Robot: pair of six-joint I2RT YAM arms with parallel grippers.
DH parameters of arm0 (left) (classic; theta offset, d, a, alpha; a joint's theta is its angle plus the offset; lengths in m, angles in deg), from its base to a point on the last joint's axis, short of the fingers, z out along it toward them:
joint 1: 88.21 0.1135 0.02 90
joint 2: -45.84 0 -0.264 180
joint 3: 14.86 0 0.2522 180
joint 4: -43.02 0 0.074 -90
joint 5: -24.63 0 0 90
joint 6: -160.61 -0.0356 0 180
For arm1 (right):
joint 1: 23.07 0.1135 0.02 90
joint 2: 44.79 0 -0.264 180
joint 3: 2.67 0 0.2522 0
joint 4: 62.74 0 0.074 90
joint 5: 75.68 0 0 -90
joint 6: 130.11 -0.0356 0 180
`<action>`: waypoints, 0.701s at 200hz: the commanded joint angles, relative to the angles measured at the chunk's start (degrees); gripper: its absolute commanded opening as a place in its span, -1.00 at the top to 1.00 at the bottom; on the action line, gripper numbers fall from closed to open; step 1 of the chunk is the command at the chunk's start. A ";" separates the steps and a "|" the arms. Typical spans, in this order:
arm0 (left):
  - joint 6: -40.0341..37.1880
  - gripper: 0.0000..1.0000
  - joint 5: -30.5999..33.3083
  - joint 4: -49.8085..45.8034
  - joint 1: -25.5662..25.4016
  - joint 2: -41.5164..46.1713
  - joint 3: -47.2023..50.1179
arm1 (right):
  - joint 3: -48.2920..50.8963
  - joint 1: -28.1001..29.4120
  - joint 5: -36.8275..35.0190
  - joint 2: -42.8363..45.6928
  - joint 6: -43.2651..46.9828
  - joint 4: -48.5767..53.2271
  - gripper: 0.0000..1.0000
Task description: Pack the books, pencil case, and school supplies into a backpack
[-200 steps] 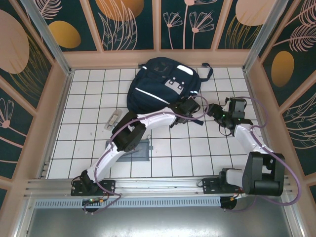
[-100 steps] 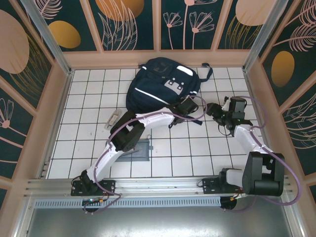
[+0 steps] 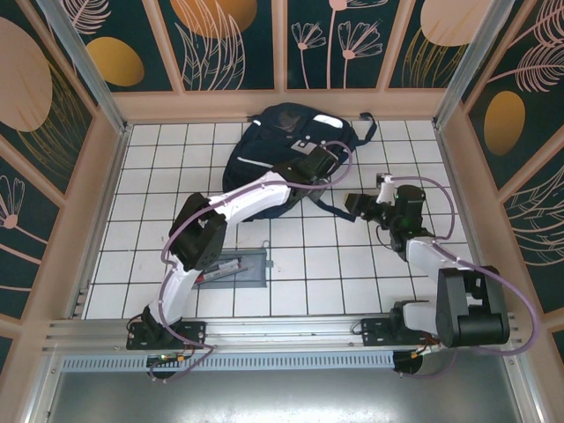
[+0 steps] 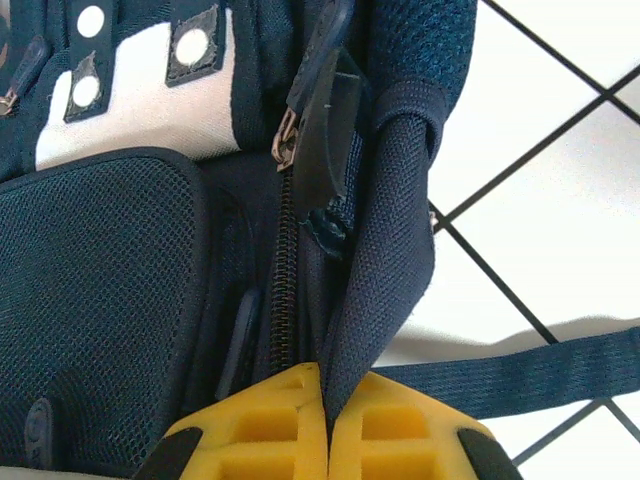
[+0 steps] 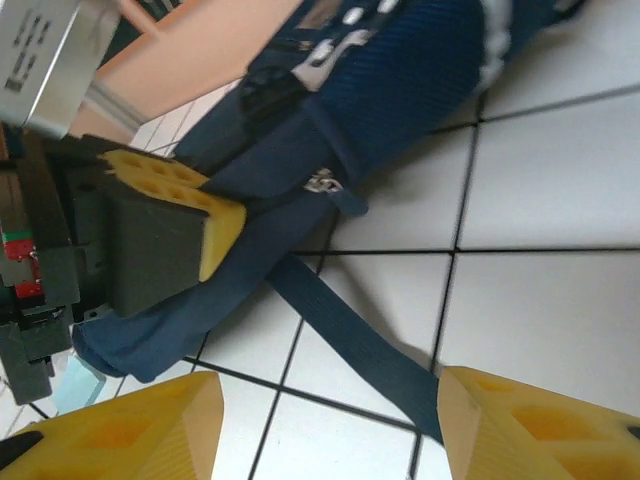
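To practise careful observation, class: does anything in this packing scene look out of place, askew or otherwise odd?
Yes. The backpack lies flat, with one webbing strap trailing loose across the tiles. The left pincer is shut on a mesh strap, holding it taut. The pencil case lies slightly askew to the tile lines.

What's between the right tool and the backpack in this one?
A loose dark strap lies across the white tiles between the right tool and the backpack, clearest in the right wrist view.
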 commanded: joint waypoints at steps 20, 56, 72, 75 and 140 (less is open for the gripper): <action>2.35 1.00 -3.79 -0.24 -0.38 6.86 -2.93 | -5.50 3.23 0.10 -11.02 9.10 -9.07 -0.13; 3.10 1.00 -3.72 -0.34 -0.38 9.09 -0.34 | -11.08 4.34 2.26 -20.02 13.11 -11.71 -0.05; 3.48 1.00 -3.94 -0.33 -0.38 9.77 0.42 | -13.43 4.87 2.92 -22.69 14.44 -11.53 -0.04; 3.55 1.00 -4.14 -0.29 -0.38 9.92 0.55 | -13.86 5.08 2.74 -23.19 14.69 -11.43 -0.04; 4.84 1.00 -7.16 -0.23 -0.31 10.80 0.85 | -18.87 7.64 3.60 -27.42 17.61 -10.14 -0.03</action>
